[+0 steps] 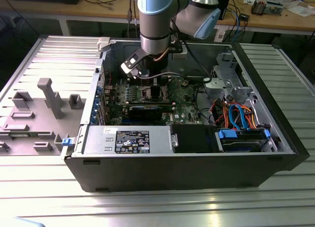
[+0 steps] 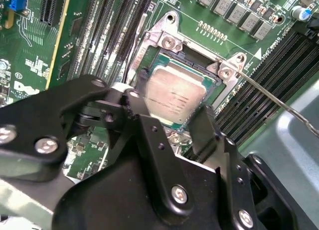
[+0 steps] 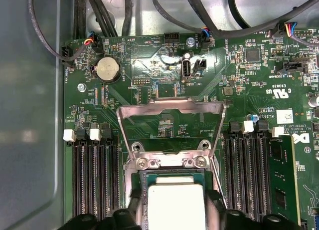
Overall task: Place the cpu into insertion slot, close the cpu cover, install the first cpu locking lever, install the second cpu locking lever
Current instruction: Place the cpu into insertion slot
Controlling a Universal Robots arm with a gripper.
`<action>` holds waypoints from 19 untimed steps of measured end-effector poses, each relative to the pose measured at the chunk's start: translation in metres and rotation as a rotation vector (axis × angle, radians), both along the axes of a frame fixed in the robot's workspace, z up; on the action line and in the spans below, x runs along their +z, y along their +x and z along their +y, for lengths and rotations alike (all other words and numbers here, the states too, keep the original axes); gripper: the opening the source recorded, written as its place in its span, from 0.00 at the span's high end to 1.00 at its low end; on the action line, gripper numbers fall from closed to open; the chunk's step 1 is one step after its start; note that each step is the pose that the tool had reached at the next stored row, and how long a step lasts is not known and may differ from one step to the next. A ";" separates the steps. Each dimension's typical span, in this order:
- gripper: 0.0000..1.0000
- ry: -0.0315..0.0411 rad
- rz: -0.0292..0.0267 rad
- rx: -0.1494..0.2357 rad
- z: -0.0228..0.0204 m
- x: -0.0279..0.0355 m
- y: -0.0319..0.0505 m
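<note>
Your end effector (image 2: 169, 106) was closed on the cpu (image 2: 175, 88), one finger on each of two opposite edges. It held the chip right at the insertion slot (image 2: 193, 54) on the green board. In the exterior view that spot sat in the upper middle of the frame, inside the open computer case (image 1: 197, 173) on the table (image 1: 44, 197). The cpu cover (image 3: 169, 106) stood hinged open beyond the slot, and one locking lever (image 2: 271, 98) lay swung clear.

Your main risk, as I judged it, was tilt. A chip set down skewed or turned the wrong way could bend the contacts beneath it. Letting go before it lay flat could also let it slip.

The fingers hid two edges of the cpu, and the chip covered the contacts. You could not tell whether it was seated or just above the slot. The second lever was hard to make out.
</note>
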State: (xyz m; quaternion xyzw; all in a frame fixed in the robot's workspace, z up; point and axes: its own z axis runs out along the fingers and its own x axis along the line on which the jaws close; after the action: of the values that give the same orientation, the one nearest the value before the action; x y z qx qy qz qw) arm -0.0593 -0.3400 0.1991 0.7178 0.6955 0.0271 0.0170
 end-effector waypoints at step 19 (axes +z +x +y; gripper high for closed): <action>0.42 0.0012 0.0001 -0.007 0.0016 -0.0038 0.0005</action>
State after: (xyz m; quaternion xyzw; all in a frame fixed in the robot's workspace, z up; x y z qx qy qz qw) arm -0.0588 -0.3384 0.1953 0.7201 0.6931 0.0274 0.0167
